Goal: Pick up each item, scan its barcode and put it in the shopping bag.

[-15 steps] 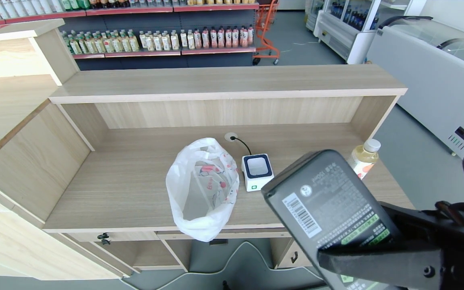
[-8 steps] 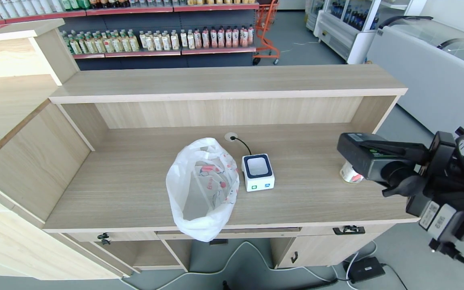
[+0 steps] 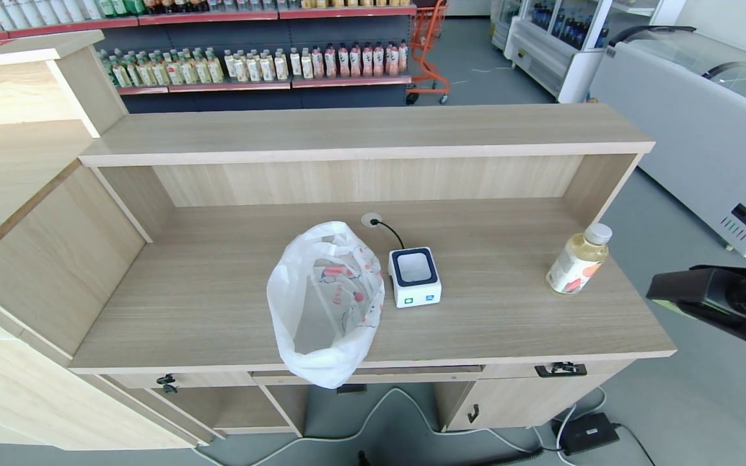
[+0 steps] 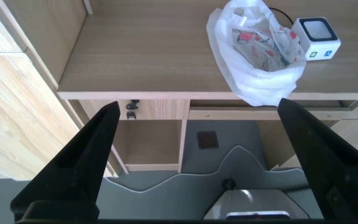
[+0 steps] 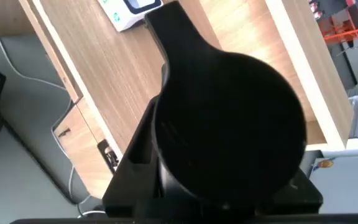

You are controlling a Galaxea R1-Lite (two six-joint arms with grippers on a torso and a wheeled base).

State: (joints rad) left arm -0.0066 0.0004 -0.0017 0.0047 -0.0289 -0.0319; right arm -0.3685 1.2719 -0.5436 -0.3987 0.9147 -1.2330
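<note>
Open counter [image 3: 496, 317] lies between scanner [image 3: 414, 276] and bottle [image 3: 577, 260].

On my head view the tabletop [image 3: 217, 291] runs left to right, with a raised ledge [image 3: 360, 133] along its far side. The shopping bag [image 3: 324, 304] sits near the middle, at the front edge, its bottom hanging over that edge. The scanner [image 3: 414, 277] stands just beside it on the right. A cable port [image 3: 371, 220] lies behind the two, and the scanner's lead runs back to it. The bottle [image 3: 577, 261] stands upright well apart, near the right end. Store shelves [image 3: 250, 65] stand beyond the ledge, and a freezer [image 3: 703, 116] on the right.
</note>
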